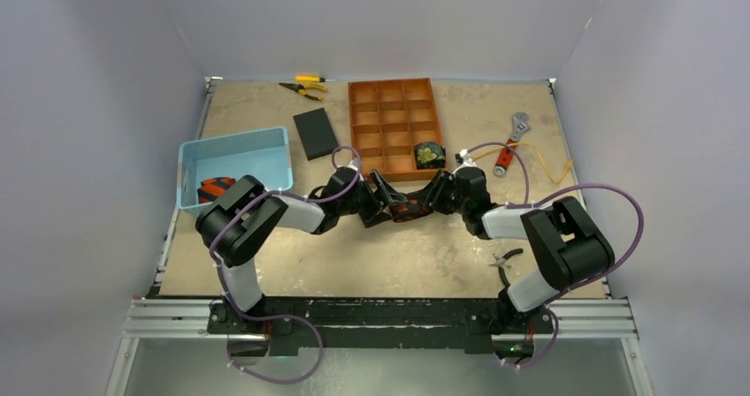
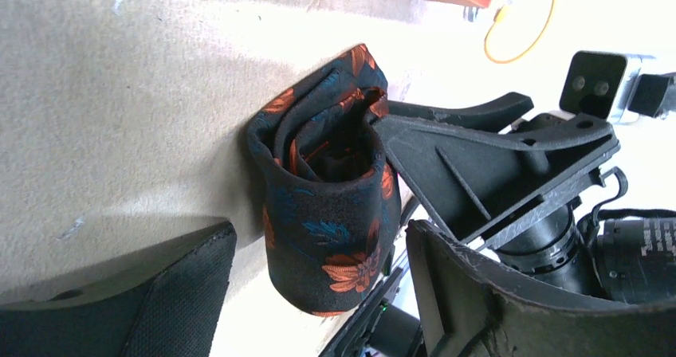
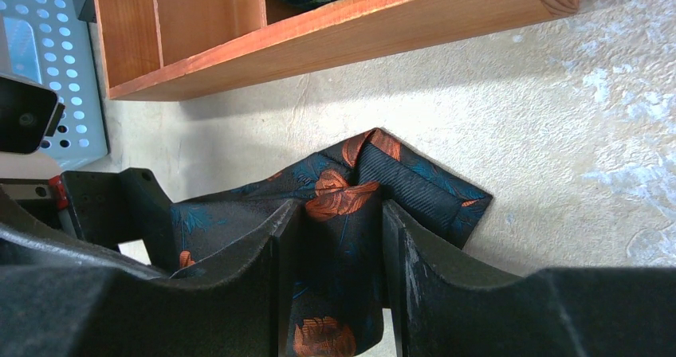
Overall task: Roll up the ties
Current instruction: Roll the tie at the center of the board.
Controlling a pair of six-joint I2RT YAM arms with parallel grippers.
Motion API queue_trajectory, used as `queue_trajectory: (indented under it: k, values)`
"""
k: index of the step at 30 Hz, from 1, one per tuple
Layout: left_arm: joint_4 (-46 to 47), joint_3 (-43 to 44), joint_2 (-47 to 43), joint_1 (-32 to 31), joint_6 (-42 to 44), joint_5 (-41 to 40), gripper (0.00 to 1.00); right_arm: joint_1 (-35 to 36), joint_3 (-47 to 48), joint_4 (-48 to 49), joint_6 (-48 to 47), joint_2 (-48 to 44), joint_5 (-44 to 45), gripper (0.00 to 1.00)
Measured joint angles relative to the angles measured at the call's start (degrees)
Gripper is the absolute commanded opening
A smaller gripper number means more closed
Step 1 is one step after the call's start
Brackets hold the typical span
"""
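– Right gripper up close, status?
– Clenched on the red-orange tie, one finger each side of the roll. Tie sits on the counter, just in front of the wooden tray.
– Left gripper?
– Released. Fingers spread wide around the same roll, one pad clear of the fabric.
– Other ties?
– Green-gold tie is rolled in the tray's near-right compartment. Striped tie lies in the blue basket.
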Motion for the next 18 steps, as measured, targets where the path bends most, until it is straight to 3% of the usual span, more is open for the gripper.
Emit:
queue_trajectory:
  k: [7,18]
  values:
    - [2.54,0.04,1.95,-0.55,-2.97,-1.95,0.67,0.0,0.0,0.04,-0.02,0.0,0.0,0.45]
    - [5.25,3.02,5.53,-1.31,-3.1,-1.92,0.67,0.0,-0.13,0.24,-0.02,0.0,0.02,0.45]
